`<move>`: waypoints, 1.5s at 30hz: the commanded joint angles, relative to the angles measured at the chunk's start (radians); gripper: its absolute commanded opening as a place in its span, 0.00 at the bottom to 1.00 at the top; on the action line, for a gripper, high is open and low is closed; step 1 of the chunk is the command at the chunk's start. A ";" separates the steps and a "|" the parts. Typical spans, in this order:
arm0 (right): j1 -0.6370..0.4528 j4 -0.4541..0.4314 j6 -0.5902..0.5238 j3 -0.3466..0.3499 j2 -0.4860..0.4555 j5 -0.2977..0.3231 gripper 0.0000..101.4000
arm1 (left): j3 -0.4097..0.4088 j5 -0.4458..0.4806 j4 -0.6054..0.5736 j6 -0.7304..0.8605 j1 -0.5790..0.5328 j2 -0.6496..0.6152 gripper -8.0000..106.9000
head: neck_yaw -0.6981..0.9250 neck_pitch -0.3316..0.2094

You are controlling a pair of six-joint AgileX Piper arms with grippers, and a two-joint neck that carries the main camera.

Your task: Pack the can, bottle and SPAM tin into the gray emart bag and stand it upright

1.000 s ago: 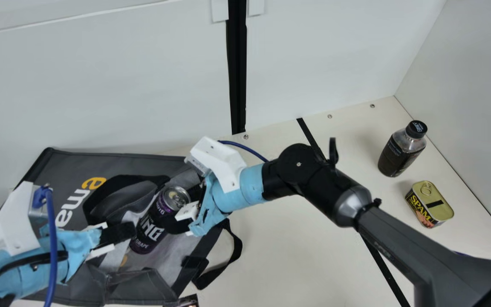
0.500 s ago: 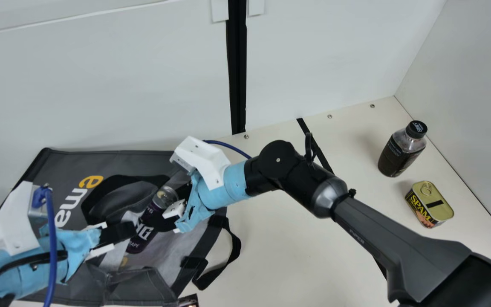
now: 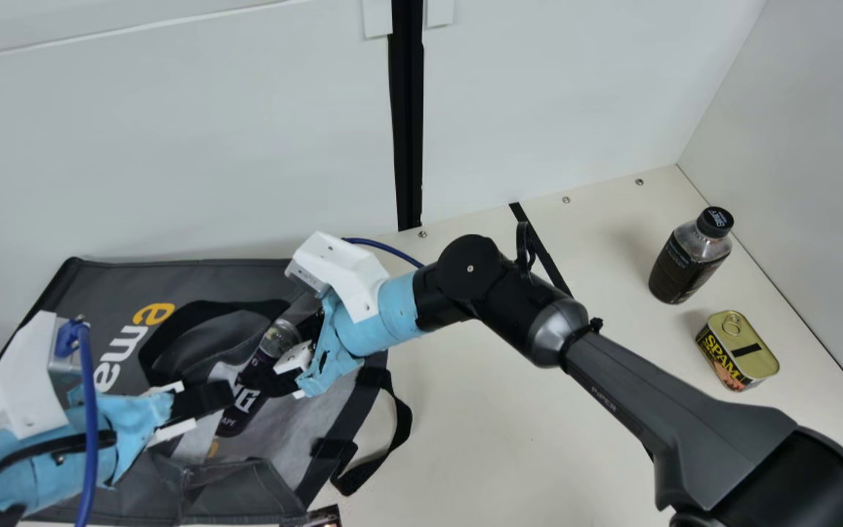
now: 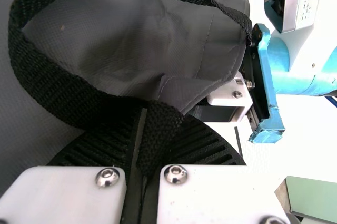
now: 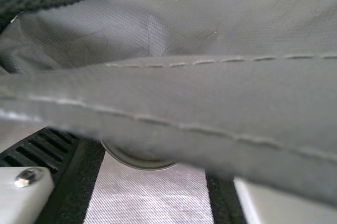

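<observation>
In the main view, my left gripper point(image 3: 220, 397) lies over the gray emart bag point(image 3: 195, 274); in the left wrist view, my left gripper point(image 4: 139, 145) is shut on the bag's black handle point(image 4: 158, 124). My right gripper point(image 3: 275, 369) is at the bag's opening, shut on the dark can point(image 3: 235, 419), which leans there with its top partly behind gray material. In the right wrist view, a bag edge point(image 5: 221, 108) hides the tips of my right gripper, with the can's rim point(image 5: 139, 165) between the fingers. The bottle point(image 3: 688, 256) stands and the SPAM tin point(image 3: 737, 351) rests at the right.
A loose black strap point(image 3: 403, 432) trails from the bag onto the cream table point(image 3: 480, 439). A small dark item point(image 3: 325, 515) sits at the near edge beside the bag. White walls point(image 3: 553, 95) bound the back and right sides.
My right gripper and the can have moved left, farther into the bag's opening, and the can's top is now dimmer behind the material. My left arm has kept still.
</observation>
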 commanded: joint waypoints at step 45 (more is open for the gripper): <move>-0.148 -0.162 0.114 0.115 -0.300 0.091 0.94 | 0.000 0.000 0.000 0.000 0.000 0.000 0.00 | -0.001 -0.023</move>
